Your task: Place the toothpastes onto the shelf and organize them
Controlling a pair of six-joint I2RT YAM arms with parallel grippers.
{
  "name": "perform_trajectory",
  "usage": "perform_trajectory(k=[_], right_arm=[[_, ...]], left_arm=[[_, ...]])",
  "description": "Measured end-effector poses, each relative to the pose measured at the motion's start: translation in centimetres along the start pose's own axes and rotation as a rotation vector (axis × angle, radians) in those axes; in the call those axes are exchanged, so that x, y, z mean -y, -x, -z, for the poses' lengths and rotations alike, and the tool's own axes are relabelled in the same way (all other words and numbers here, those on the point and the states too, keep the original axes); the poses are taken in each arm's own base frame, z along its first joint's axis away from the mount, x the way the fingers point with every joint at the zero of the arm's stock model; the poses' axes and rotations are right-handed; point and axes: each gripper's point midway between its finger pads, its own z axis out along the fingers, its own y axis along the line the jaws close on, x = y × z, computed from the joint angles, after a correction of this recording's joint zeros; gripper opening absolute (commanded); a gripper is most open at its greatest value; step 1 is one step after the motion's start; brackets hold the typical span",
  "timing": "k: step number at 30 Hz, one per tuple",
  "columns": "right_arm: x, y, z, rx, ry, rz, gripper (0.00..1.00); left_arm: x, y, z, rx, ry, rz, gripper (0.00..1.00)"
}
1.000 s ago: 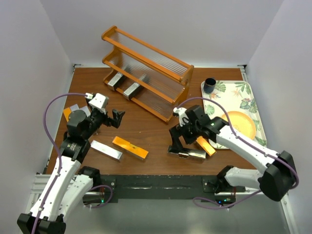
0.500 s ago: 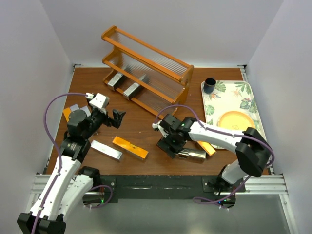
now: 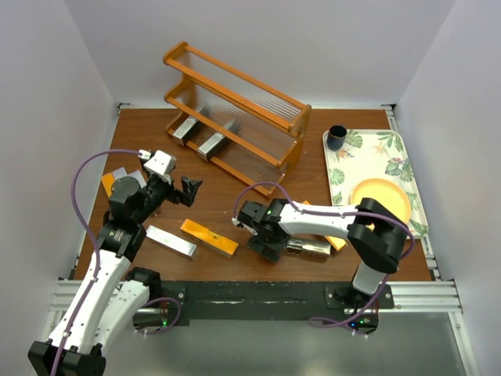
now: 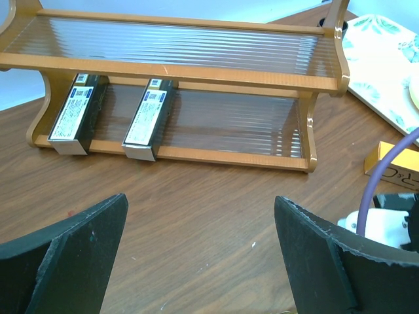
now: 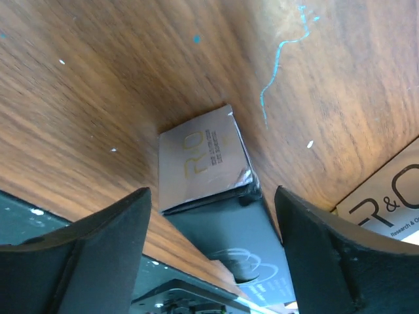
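One silver carton (image 5: 200,160), near end cut off from view, sits between the fingers of the right claw (image 5: 213,193), small gaps either side so not gripped, long axis slanting from upper left to lower right in its wrist view; left claw (image 4: 201,198) wide open, shelf (image 4: 177,69) ahead

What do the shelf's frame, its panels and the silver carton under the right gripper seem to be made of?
Shelf frame: apparently wood, varnished orange-brown, judging by the solid rails, curved cut ends and satin sheen. Panels: probably clear plastic, possibly glass, since they are ribbed and see-through. Silver carton: likely printed cardboard with a glossy metallic coating, given its folded end flap and bright glints.
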Motion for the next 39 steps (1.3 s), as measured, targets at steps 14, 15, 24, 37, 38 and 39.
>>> perform_trajectory(k=[14, 15, 24, 37, 38, 39], right_arm=[[1.0, 0.7, 0.5, 0.022, -0.093, -0.026, 0.31], [1.1, 0.8, 0.6, 0.031, -0.094, -0.028, 0.29], [1.7, 4.0, 5.0, 0.267, -0.085, -0.123, 0.16], [3.7, 7.4, 13.3, 0.704, -0.084, -0.246, 0.17], [3.8, 7.4, 13.4, 0.716, -0.083, -0.244, 0.17], [3.8, 7.3, 13.6, 0.731, -0.083, -0.236, 0.17]], left_arm=[[0.2, 0.0, 0.0, 0.001, -0.011, 0.001, 1.00], [0.3, 0.0, 0.0, 0.001, -0.017, 0.006, 1.00], [1.8, -0.4, -0.4, -0.012, -0.104, 0.021, 1.00], [5.4, -1.0, -1.0, -0.040, -0.295, 0.162, 1.00], [5.8, -1.2, -1.0, -0.048, -0.308, 0.178, 1.00], [6.2, -1.3, -1.0, -0.057, -0.321, 0.197, 1.00]])
